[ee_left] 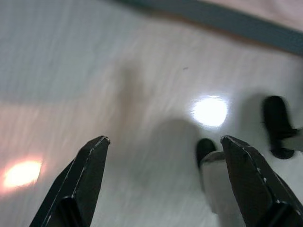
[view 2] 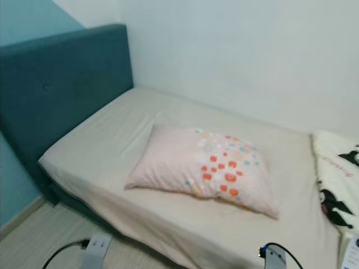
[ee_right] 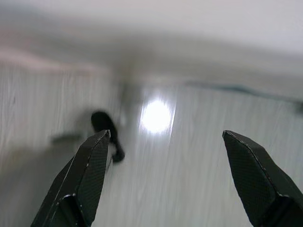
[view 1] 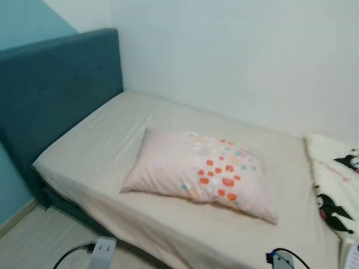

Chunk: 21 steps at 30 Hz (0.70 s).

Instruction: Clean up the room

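Observation:
A pink pillow (view 1: 202, 171) with orange and teal dots lies askew in the middle of a bed (view 1: 101, 148) covered by a beige sheet. A white blanket (view 1: 336, 185) with black cartoon figures is bunched at the bed's right end. Both arms hang low by the floor. My left gripper (ee_left: 163, 177) is open over pale wooden flooring, its fingers (ee_left: 83, 175) wide apart with nothing between them. My right gripper (ee_right: 165, 175) is open too, above the same blurred floor. Silver parts of the arms (view 1: 102, 252) peek in at the bottom of the head views.
A teal padded headboard (view 1: 56, 89) stands at the bed's left end against a teal wall. A white wall (view 1: 235, 56) runs along the bed's far side. Pale wood floor (view 1: 39, 241) lies in front of the bed at lower left.

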Motion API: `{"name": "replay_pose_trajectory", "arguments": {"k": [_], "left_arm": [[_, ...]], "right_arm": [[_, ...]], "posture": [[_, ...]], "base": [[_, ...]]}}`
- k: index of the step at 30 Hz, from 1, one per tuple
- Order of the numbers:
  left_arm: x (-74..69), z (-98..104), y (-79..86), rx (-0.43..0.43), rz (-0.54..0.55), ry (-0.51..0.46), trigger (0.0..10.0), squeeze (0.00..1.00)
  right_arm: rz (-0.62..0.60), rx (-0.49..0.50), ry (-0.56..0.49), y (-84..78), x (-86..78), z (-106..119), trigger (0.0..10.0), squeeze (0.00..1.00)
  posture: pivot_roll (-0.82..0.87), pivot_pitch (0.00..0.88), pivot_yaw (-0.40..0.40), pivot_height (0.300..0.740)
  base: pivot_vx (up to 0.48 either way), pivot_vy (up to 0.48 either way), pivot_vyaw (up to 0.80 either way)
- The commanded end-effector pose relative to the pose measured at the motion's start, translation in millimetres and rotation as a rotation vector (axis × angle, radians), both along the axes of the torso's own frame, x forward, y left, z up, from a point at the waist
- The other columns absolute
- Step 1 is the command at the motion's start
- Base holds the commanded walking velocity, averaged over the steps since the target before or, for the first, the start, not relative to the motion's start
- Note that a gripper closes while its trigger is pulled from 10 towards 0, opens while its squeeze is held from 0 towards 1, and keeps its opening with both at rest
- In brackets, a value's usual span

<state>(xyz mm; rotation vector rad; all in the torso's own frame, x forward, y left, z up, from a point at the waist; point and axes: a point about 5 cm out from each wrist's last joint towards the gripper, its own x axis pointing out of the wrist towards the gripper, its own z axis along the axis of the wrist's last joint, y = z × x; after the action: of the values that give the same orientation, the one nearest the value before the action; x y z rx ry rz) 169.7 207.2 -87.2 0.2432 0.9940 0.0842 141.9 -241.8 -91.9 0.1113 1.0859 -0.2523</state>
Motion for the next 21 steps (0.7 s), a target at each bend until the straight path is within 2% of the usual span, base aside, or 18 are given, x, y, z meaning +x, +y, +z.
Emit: {"name": "replay_pose_trajectory", "arguments": {"k": [1, 7, 17, 19, 21], "left_arm": [[0.8, 1.0, 4.5, 0.035, -0.007, 0.009, 10.0, 0.0], [0.7, 1.2, 5.8, 0.039, -0.002, 0.01, 10.0, 0.0], [0.1, 0.5, 4.2, 0.038, -0.008, 0.018, 10.0, 0.0], [-0.3, 0.2, 4.1, 0.034, -0.003, 0.021, 10.0, 0.0], [-0.4, 0.1, 3.4, 0.024, -0.014, 0.02, 10.0, 0.0]], "right_arm": [[0.053, -0.017, -0.004, -1.0, 3.7, 1.7, 10.0, 0.0], [0.118, -0.013, 0.0, 1.3, 2.4, 1.0, 10.0, 0.0], [0.114, 0.015, 0.027, 7.3, -4.3, -3.1, 10.0, 0.0], [0.115, 0.015, 0.033, 7.5, -5.1, -3.4, 10.0, 0.0], [0.052, 0.018, 0.027, 3.9, -6.1, -3.0, 10.0, 0.0]], "posture": [[0.05, 0.0, -0.051, 0.726], [0.05, 0.0, -0.053, 0.726], [0.04, 0.0, -0.047, 0.726], [0.04, 0.0, -0.047, 0.726], [0.04, 0.0, -0.044, 0.726]], "base": [[0.281, 0.0, 0.0], [0.287, 0.0, 0.64], [0.272, 0.0, 0.0], [0.0, 0.0, -0.79], [0.0, 0.0, -0.78]]}}
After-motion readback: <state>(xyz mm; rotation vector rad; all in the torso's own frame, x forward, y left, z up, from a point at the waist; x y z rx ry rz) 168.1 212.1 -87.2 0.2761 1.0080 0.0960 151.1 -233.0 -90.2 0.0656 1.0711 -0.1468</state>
